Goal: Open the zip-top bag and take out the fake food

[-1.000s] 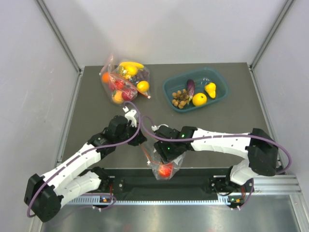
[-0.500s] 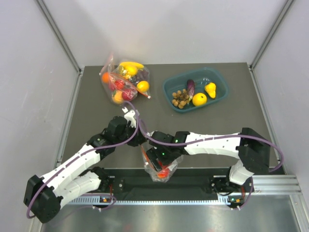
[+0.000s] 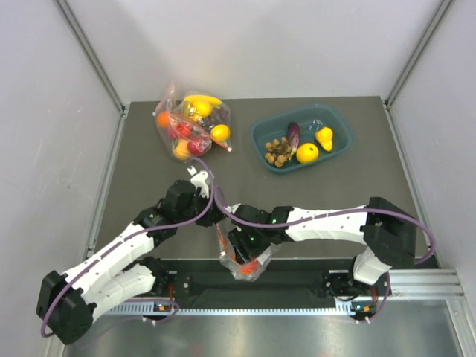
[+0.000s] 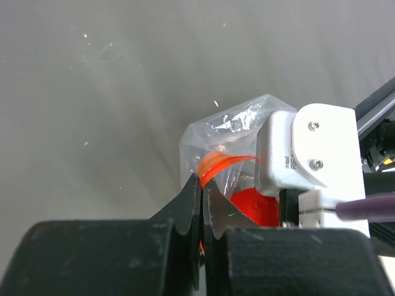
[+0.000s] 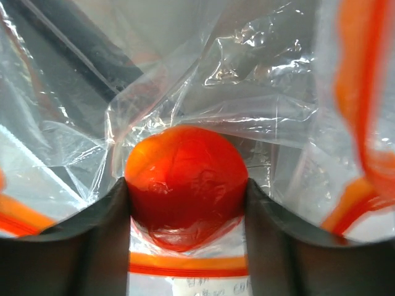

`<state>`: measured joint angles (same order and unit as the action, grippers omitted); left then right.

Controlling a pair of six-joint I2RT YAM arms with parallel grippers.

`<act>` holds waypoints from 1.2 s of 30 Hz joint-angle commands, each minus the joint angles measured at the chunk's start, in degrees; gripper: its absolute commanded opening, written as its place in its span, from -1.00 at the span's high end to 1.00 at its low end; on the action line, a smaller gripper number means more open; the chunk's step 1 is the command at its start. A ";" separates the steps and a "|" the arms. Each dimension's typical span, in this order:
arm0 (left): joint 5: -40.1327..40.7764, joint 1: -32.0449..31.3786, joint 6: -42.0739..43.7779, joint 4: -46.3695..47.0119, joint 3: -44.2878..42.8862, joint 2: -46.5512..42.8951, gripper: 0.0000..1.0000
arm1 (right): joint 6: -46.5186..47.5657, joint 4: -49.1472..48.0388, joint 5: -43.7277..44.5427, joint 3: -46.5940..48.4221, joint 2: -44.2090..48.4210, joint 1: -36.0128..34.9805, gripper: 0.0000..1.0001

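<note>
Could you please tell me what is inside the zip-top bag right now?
A red tomato, gripped by the right pincer. Nothing else shows inside the zip-top bag, but crinkled plastic and the pincer cover its lower corners.

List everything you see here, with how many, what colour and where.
zip-top bag: one, clear, orange strip, near edge
tomato: one, red, inside it
fruit bag: one, clear, far left
bin: one, teal, far right
eggplant: one, purple, in bin
lemon: one, yellow, in bin
pear: one, yellow, in bin
knobbly cluster: one, brown, in bin
table: one, dark grey
left tool: one, black, shut on bag edge
right tool: one, black, gripping tomato
</note>
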<state>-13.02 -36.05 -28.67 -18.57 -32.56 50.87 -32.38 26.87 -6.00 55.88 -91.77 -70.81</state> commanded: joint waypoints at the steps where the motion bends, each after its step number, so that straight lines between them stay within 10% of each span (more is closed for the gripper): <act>1: 0.54 0.19 0.63 2.13 -0.14 -1.30 1.00 | 0.30 2.74 -2.44 -3.49 -1.31 -1.00 0.19; 21: 0.19 0.19 2.56 4.41 -2.78 3.27 1.00 | -4.53 9.25 20.41 5.82 12.41 10.59 0.45; 36: 4.93 6.33 5.90 5.47 -9.89 15.48 1.00 | -4.00 3.62 11.45 14.61 14.94 19.56 0.45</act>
<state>-9.08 -32.51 -24.56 -15.38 -39.40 65.49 -36.12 32.73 8.69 67.90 -80.40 -52.21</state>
